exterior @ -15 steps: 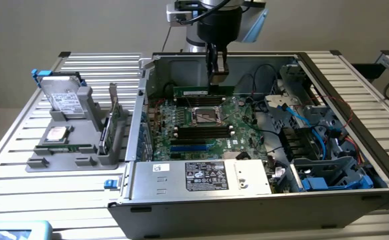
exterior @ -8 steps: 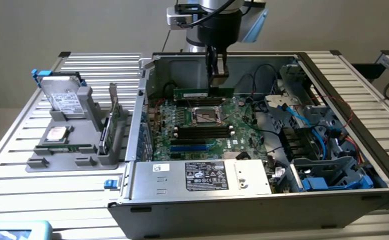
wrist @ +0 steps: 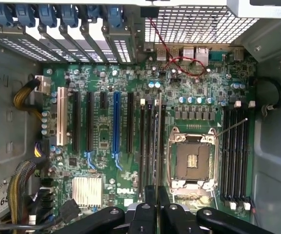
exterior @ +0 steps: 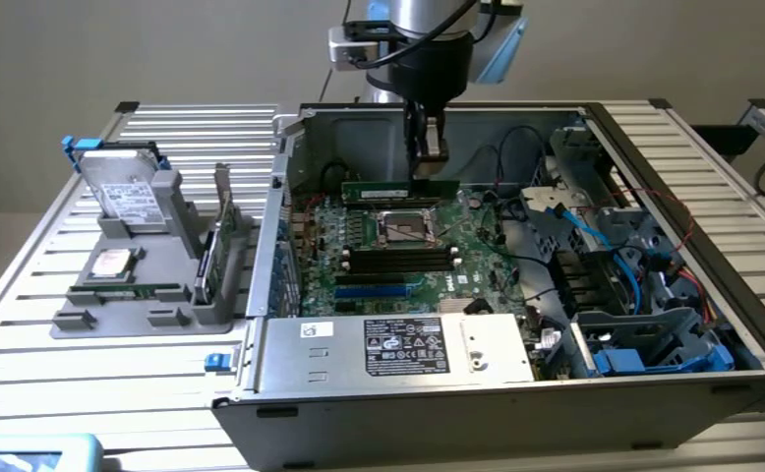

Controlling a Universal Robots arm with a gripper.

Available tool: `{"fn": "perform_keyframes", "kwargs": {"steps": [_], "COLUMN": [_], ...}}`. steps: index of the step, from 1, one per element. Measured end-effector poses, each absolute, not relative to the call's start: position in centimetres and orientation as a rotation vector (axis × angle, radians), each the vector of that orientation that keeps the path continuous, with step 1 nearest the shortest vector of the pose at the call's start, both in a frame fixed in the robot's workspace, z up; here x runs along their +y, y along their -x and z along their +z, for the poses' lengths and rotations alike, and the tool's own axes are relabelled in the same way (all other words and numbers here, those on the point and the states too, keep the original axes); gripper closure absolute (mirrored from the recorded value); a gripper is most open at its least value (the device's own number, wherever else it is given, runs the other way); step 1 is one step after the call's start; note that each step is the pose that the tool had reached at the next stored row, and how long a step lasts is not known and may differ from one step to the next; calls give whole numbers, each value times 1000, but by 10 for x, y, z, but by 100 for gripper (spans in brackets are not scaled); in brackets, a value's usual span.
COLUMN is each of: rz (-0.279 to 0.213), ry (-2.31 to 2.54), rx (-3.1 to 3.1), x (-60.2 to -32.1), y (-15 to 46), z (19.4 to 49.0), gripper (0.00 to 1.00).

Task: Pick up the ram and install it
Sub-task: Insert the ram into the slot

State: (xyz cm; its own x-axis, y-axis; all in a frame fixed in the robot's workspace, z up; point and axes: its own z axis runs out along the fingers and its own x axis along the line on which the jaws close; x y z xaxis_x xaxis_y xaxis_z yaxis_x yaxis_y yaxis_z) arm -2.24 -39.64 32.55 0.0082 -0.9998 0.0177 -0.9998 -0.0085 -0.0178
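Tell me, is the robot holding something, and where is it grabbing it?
Yes. The gripper holds the green ram stick by its top edge, above the computer's board.

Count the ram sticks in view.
2: the ram in the gripper over the motherboard; a second stick lying on the grey tray beside the case. Others could be hidden.

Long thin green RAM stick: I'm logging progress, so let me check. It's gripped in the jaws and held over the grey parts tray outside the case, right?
Not quite. The long thin green RAM stick is gripped in the jaws of the gripper, but it is held over the green motherboard inside the open computer case, not over the grey parts tray. The exterior view shows this.
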Motion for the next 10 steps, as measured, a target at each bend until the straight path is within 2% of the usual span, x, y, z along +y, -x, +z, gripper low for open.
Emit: {"fn": "perform_keyframes", "kwargs": {"steps": [10], "rz": [-38], "ry": [2231], "rx": [2213], "x": [-397], "y": [21], "z": [314], "gripper": [87]}}
